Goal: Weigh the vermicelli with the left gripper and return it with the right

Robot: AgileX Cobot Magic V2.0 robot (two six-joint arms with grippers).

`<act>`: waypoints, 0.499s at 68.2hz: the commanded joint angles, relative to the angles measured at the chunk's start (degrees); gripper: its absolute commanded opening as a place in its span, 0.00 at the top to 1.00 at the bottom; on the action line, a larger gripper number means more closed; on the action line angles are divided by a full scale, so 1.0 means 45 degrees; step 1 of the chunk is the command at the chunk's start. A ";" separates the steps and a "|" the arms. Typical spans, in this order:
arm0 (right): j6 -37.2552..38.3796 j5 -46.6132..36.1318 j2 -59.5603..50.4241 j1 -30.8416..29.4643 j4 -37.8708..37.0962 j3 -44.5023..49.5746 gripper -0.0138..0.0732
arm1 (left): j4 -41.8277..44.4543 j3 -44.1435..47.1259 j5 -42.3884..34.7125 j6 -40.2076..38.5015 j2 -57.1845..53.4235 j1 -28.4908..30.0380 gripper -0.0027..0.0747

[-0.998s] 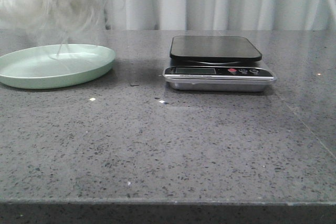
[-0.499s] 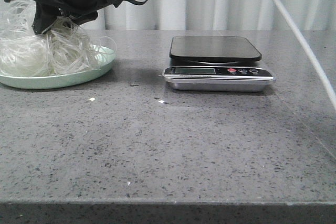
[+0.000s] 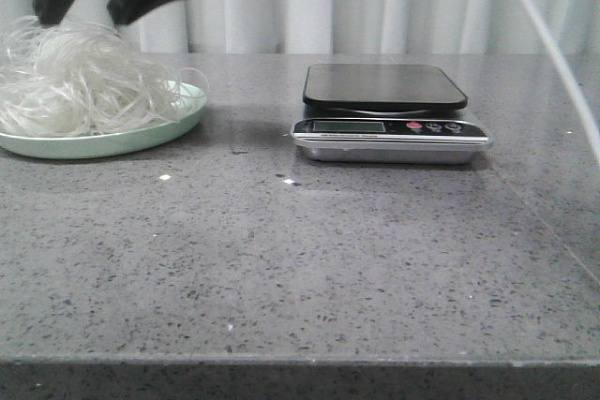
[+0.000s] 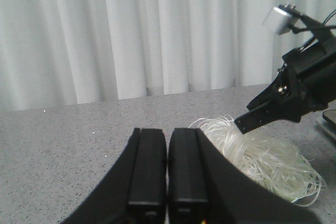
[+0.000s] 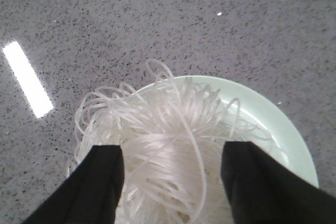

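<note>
The vermicelli (image 3: 75, 81), a fluffy mound of white glassy strands, lies on the pale green plate (image 3: 141, 136) at the far left of the table. My right gripper (image 3: 89, 8) hangs just above it, open and empty. In the right wrist view its fingers (image 5: 100, 182) stand wide apart over the vermicelli (image 5: 168, 129) and the plate (image 5: 273, 129). My left gripper (image 4: 168, 182) is shut and empty beside the vermicelli (image 4: 268, 156); it does not show in the front view. The scale (image 3: 384, 91) stands at centre right with a bare black platform.
The grey speckled table (image 3: 300, 259) ends at a white curtain behind. A white cable (image 3: 553, 44) slants across the upper right of the front view. The right arm (image 4: 299, 87) shows in the left wrist view above the mound.
The right gripper brought the vermicelli down onto the plate, let go of it and rose. The mound now rests on the plate.
</note>
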 commanded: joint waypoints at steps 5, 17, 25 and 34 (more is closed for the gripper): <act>-0.0107 0.0058 -0.2058 -0.0534 0.0098 -0.0498 0.26 | -0.0041 -0.0350 -0.1033 -0.0096 0.0113 0.0005 0.79; -0.0107 0.0973 -0.3370 -0.1547 0.0089 -0.0498 0.41 | -0.0041 -0.0350 -0.1033 -0.0096 0.0113 0.0005 0.79; -0.0107 0.1904 -0.4147 -0.2764 0.0060 -0.0498 0.59 | -0.0041 -0.0350 -0.1033 -0.0096 0.0113 0.0005 0.79; -0.0107 0.2813 -0.4857 -0.4212 0.0060 -0.0471 0.66 | -0.0041 -0.0350 -0.1033 -0.0096 0.0113 0.0005 0.79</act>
